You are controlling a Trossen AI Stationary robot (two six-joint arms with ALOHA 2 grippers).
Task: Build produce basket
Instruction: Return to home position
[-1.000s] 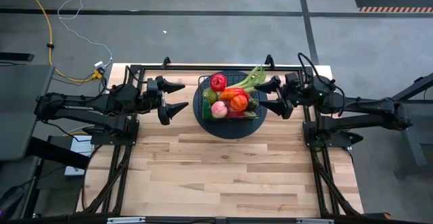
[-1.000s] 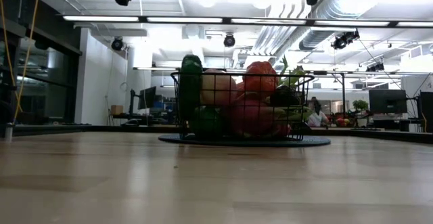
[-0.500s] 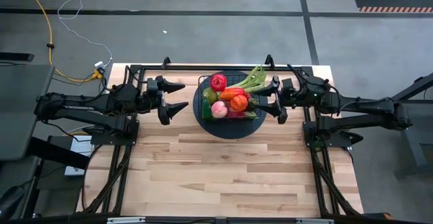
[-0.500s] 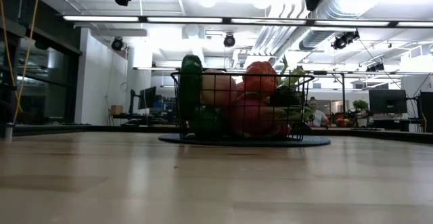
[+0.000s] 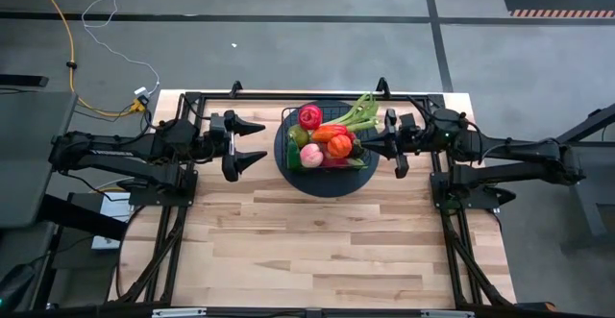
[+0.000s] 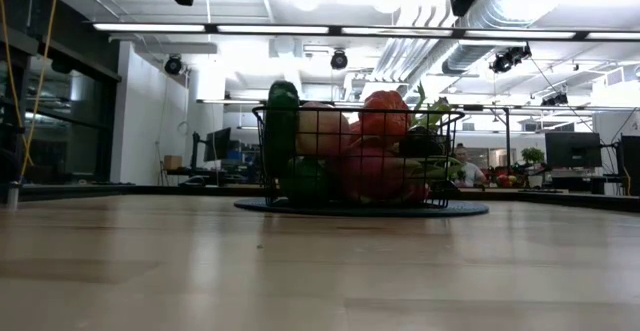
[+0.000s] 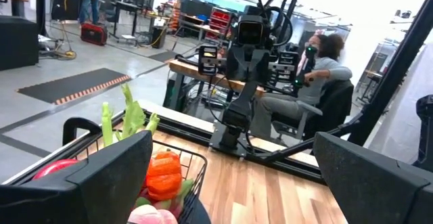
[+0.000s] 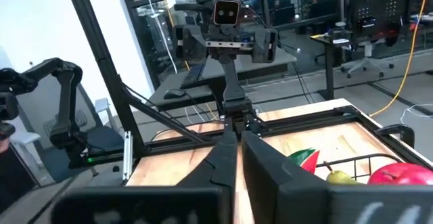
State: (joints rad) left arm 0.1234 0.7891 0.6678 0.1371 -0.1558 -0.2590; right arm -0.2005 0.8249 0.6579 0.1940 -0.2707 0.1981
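The right gripper [image 5: 368, 144] had its two fingers drawn together with only a hairline gap, as the right wrist view confirmed [image 8: 237, 143], and nothing was held between them. Its fingertips pointed at the basket [image 5: 285, 114] and lay just beside the basket's right side. Whether they overlapped the rim could not be told from above.

The left gripper [image 5: 253, 141] hung on the opposite side, near the basket but apart from it. Its fingers were spread wide and empty.

The basket stood on a dark round mat [image 5: 322, 182] at the far middle of the table [image 5: 317, 241]. The produce [image 5: 327, 140] was heaped inside it, with the leafy stalk [image 5: 360, 110] leaning out over the far right corner. No loose piece showed on the bare wood.

Step in hand, by judgement: loading appeared complete and the arms were due to retract to rest.

Next move: the right arm would need to pull straight back, away from the basket. It should keep high enough to clear the wire rim and the overhanging stalk. A snag there could drag the basket off the mat.
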